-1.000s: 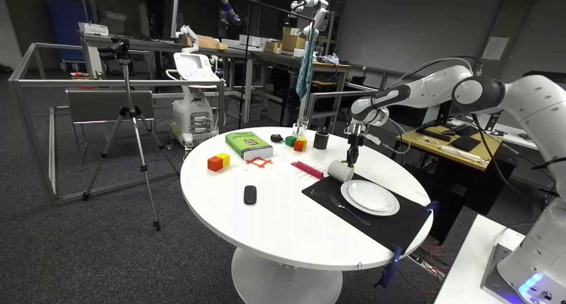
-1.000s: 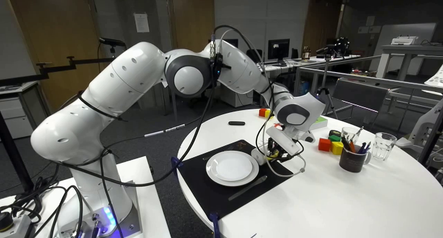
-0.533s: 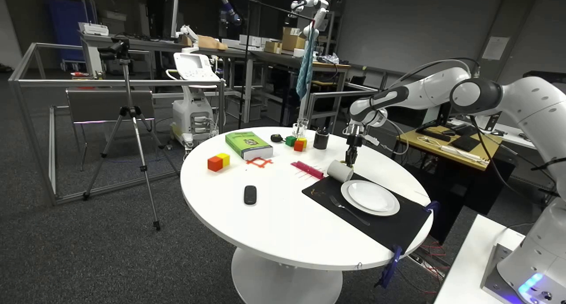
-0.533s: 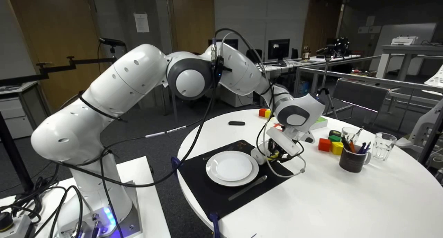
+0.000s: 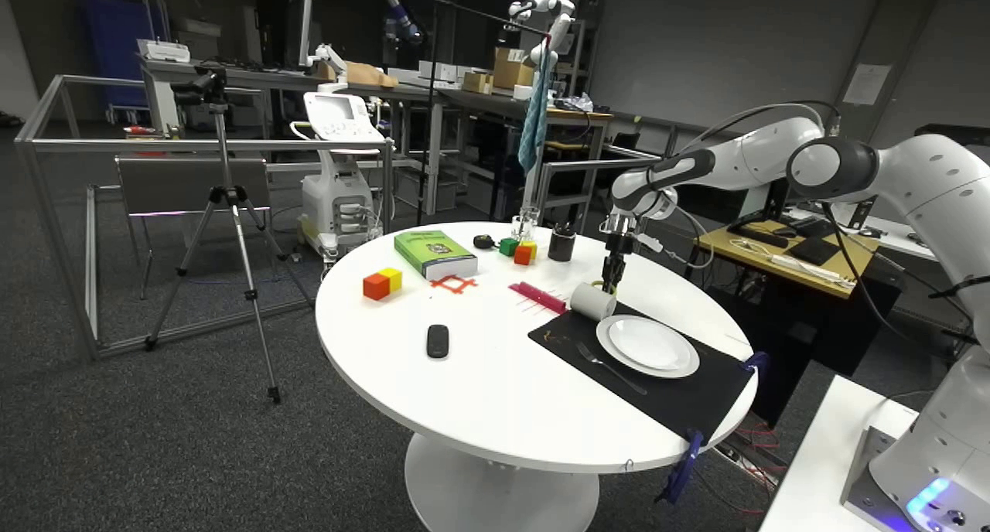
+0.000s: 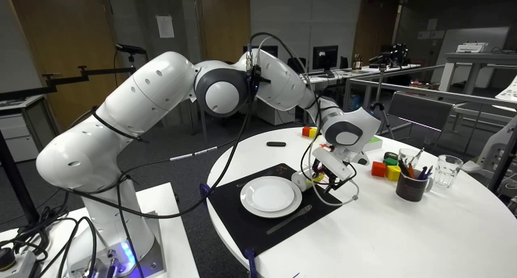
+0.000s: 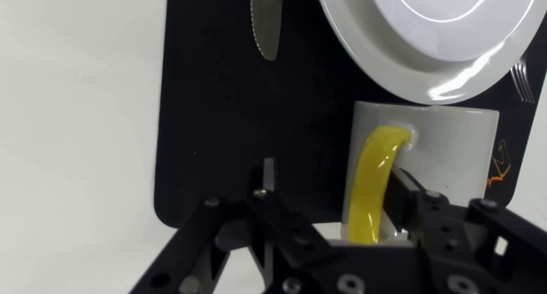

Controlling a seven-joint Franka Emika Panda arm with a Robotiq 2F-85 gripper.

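Jaws of my end effector (image 7: 335, 180) are standing spread in the wrist view, and I am seeing a yellow handle (image 7: 371, 187) between them, sitting close beside one finger (image 7: 395, 202); from here I am not making out whether the two are touching. That handle is facing up from a white mug (image 7: 453, 148), which is lying on its side at the edge of a black mat (image 7: 239, 106). Just past the mug, a large plate (image 7: 423, 82) is resting on the mat and carrying a small plate (image 7: 444, 33). A knife (image 7: 267, 24) is lying on one side of the plates, a fork (image 7: 521, 80) on the opposite side. In an exterior view I am spotting a pink strip (image 5: 541, 298) lying on the table (image 5: 479, 393) near the mug. Farther over, a dark pen cup (image 6: 411, 188) is standing with a red block (image 6: 378, 169), a yellow block (image 6: 393, 173) and a glass (image 6: 448, 171) near it, and a green book (image 5: 433, 252) is lying farther off.
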